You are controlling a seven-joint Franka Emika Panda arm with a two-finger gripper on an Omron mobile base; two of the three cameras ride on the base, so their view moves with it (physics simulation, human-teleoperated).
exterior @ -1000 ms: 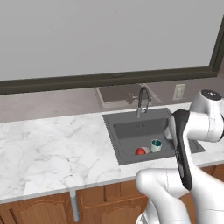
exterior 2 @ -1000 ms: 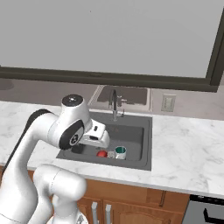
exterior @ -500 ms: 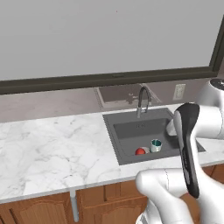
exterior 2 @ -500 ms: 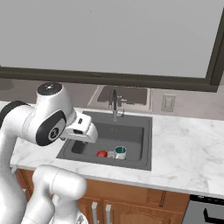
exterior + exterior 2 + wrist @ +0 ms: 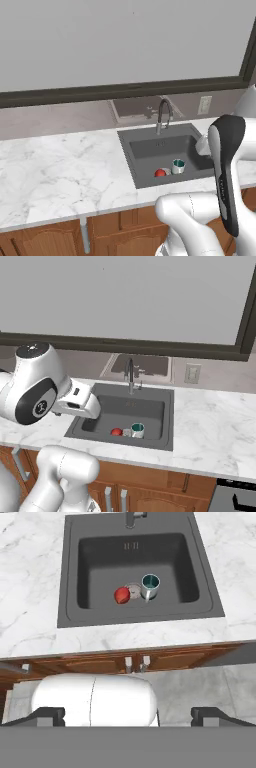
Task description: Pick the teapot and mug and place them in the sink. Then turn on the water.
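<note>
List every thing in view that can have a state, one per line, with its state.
teapot: in the sink, near the drain, beside the mug.
mug: upright in the sink, mouth up, teal inside showing.
sink: holds both pieces, basin looks dry.
tap: off, no stream falling from it.
gripper: open, fingers spread wide, holding nothing, drawn back in front of the counter.
cabinet doors: shut.

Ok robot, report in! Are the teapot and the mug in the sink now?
Gripper open, empty. Teapot and mug both in the sink, side by side. Tap dry, nothing blocking it.
</note>
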